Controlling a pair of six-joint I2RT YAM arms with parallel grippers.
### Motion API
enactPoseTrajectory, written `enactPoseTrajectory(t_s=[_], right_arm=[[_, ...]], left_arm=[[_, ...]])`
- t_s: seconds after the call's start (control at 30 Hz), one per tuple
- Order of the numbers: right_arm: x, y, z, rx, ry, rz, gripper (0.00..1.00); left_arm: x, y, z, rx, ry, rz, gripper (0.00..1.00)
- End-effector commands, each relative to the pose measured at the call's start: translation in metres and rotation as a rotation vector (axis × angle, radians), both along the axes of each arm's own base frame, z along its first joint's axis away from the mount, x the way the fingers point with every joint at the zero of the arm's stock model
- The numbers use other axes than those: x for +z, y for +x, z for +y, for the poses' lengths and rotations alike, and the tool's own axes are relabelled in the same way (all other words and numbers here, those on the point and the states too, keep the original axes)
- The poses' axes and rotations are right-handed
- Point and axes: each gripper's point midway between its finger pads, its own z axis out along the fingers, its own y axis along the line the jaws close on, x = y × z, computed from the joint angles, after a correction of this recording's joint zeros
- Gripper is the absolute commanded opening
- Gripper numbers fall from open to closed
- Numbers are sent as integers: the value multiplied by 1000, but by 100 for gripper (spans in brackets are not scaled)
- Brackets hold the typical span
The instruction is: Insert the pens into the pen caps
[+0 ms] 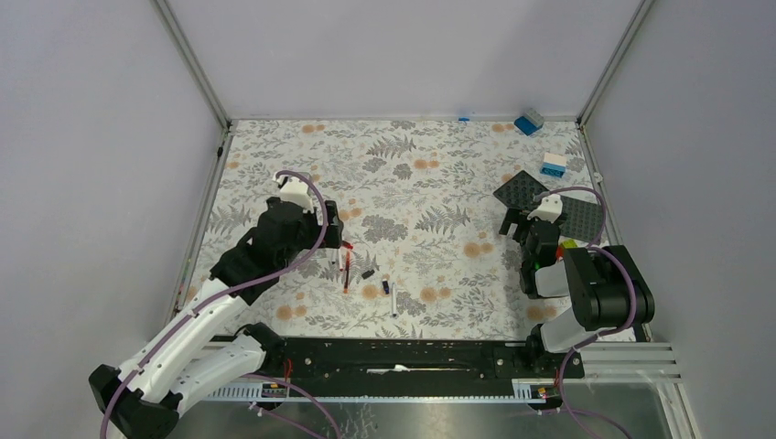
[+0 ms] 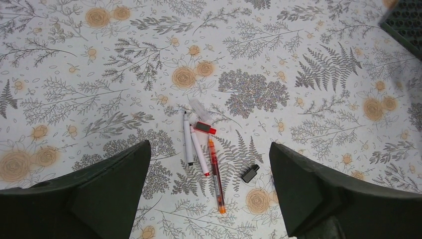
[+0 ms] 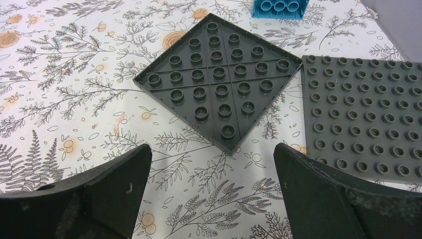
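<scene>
Left wrist view: my left gripper (image 2: 209, 145) hangs over the floral tablecloth (image 2: 99, 74), fingers spread wide and holding nothing. On the cloth between them lie three pens. A white pen with a black tip (image 2: 187, 142) touches a white pen with a red end (image 2: 200, 152), and a red pen (image 2: 215, 174) lies just beside these. A red cap (image 2: 204, 128) lies at the far end of the group. A black cap (image 2: 250, 173) sits apart, near one finger.

In the top external view I note a blue cap (image 1: 385, 286) and a further white pen (image 1: 393, 302) to the right of the cluster (both loose on the cloth).

My right gripper (image 3: 212, 147) is likewise wide open and empty, well apart from the pens. It sits near an upturned grey baseplate (image 3: 219, 79), with a studded grey baseplate (image 3: 368, 114) just beside that and a blue brick (image 3: 278, 7) beyond.
</scene>
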Motion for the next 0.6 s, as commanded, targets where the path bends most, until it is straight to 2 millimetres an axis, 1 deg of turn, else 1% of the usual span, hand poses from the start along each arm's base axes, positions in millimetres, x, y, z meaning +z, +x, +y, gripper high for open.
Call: enactPoseTrajectory(t_s=[0.0,0.03,0.1,0.17,0.23,0.27,0.33,0.4,0.47,0.5,0.53,0.57], right_arm=[[25,6,0,-2,-13,-97,100],[29,5,2,1,-21,-103,100],[45,4,3,-14,-24,-107,100],[55,4,8,-13,20,-58,100],[70,3,15,9,63,-41,100],[75,0,18,20,76,-22,100],[93,-2,21,8,133,-39,100],[116,-7,27,-10,255,-91,100],[127,-15,32,-35,391,-115,100],[130,-20,44,31,428,-110,100],[136,-24,55,86,460,-117,100],[139,-29,62,121,492,-119,100]], left_arm=[[13,5,-9,-44,-27,-52,99],[13,5,-10,-48,-28,-50,99],[12,5,-12,-55,-31,-48,99],[12,4,-14,-64,-38,-44,99],[12,3,-17,-79,-48,-40,99],[12,3,-19,-84,-53,-35,99],[10,2,-22,-87,-70,-13,99],[5,0,-30,-97,-102,34,97],[-4,-4,-41,-109,-141,90,93],[-10,-6,-47,-110,-149,119,90],[-21,-7,-53,-100,-142,162,87],[-29,-9,-58,-89,-132,195,85]])
